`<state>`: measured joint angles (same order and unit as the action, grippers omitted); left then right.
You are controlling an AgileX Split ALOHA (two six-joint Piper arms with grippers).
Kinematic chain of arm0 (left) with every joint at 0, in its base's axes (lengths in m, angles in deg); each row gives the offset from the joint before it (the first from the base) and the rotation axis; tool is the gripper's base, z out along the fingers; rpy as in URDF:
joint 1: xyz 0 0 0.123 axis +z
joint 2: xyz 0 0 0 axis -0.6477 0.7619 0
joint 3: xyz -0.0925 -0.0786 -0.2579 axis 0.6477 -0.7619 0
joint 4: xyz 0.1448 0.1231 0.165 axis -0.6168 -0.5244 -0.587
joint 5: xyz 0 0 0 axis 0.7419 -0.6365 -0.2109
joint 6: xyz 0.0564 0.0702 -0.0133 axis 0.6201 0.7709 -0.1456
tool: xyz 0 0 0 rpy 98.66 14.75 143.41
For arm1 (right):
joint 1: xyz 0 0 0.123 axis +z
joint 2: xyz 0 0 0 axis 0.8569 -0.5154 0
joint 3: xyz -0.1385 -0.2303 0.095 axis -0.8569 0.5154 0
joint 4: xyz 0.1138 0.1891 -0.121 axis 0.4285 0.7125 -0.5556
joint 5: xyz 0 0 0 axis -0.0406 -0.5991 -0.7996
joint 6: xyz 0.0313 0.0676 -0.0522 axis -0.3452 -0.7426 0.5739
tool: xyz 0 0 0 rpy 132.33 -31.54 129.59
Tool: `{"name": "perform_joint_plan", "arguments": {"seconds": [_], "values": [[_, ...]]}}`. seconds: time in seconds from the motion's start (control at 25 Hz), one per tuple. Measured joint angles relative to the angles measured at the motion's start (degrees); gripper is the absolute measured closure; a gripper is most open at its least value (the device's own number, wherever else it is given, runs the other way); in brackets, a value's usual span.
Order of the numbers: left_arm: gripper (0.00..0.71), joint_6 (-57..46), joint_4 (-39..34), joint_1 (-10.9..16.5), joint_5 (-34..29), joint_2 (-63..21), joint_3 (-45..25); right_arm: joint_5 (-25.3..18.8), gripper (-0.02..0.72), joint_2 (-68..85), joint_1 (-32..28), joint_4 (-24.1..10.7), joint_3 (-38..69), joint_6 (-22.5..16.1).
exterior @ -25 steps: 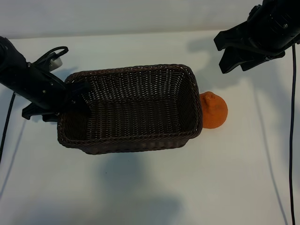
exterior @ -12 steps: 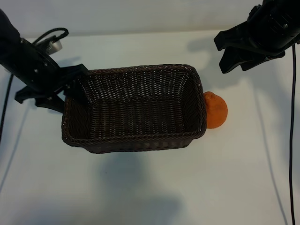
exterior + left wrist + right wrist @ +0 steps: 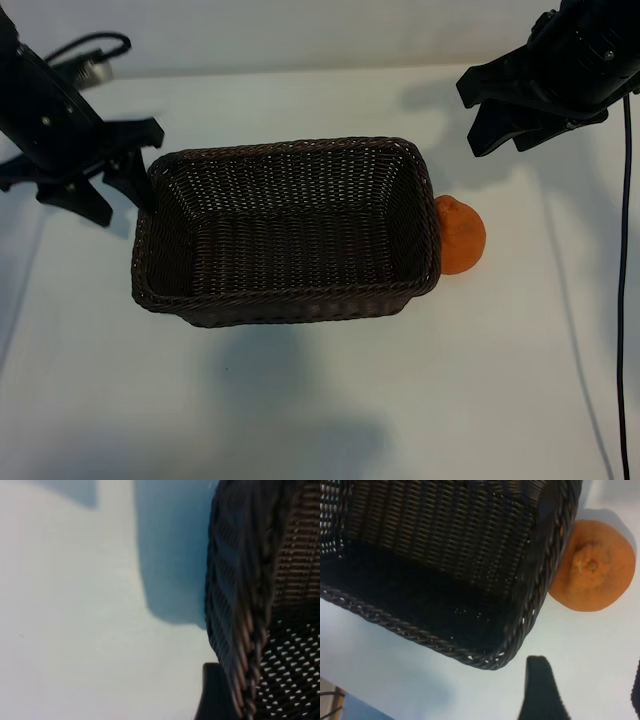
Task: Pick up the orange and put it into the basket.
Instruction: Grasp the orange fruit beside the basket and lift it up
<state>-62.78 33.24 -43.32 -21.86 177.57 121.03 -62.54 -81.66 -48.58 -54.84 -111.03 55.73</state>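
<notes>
The orange point(image 3: 459, 235) is sitting on the white table point(image 3: 300, 400), touching the outside of the basket point(image 3: 285, 300) at the basket's three o'clock end, knob upward as the right wrist view shows it point(image 3: 592, 566), pressed right against the braided rim point(image 3: 555, 565). The basket is holding nothing. The right gripper point(image 3: 520, 95) is hanging above the table at about one o'clock from the orange, jaws spread fairly wide and gripping nothing; the left gripper point(image 3: 85, 170) is hovering just off the basket's nine o'clock end, jaws also parted and empty. Judging from this, the approach to the fruit is not yet under way, and the right arm is the natural one for it. Doing it well is probably meaning coming down almost straight over the knob with the jaws turned so one finger is passing on the twelve o'clock side and the other on the six o'clock side, since a finger aimed at nine o'clock would be jamming into the wicker. The skin looks bumpy and matte, so the grip should be holding well. A nudge could be rolling the orange toward three o'clock, so closing should be waiting until the fingers are straddling its widest part; then lifting clear of the rim before crossing toward nine o'clock.
</notes>
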Motion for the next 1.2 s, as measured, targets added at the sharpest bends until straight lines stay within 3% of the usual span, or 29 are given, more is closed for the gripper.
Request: {"name": "perform_joint_plan", "arguments": {"seconds": [0.52,0.72,0.96,1.2], "values": [[0.185,3.0,0.1,0.8,0.0,-11.5,0.5,0.0,0.27,0.0,0.0,0.0,0.0,0.0],[0.185,5.2,4.5,0.9,0.0,-16.6,-0.1,0.0,0.27,0.0,0.0,0.0,0.0,0.0],[0.185,6.9,7.1,0.9,0.0,-22.5,-5.4,0.0,0.27,0.0,0.0,0.0,0.0,0.0],[0.185,7.6,8.8,0.9,0.1,-26.6,-16.2,0.0,0.27,0.0,0.0,0.0,0.0,0.0]]}}
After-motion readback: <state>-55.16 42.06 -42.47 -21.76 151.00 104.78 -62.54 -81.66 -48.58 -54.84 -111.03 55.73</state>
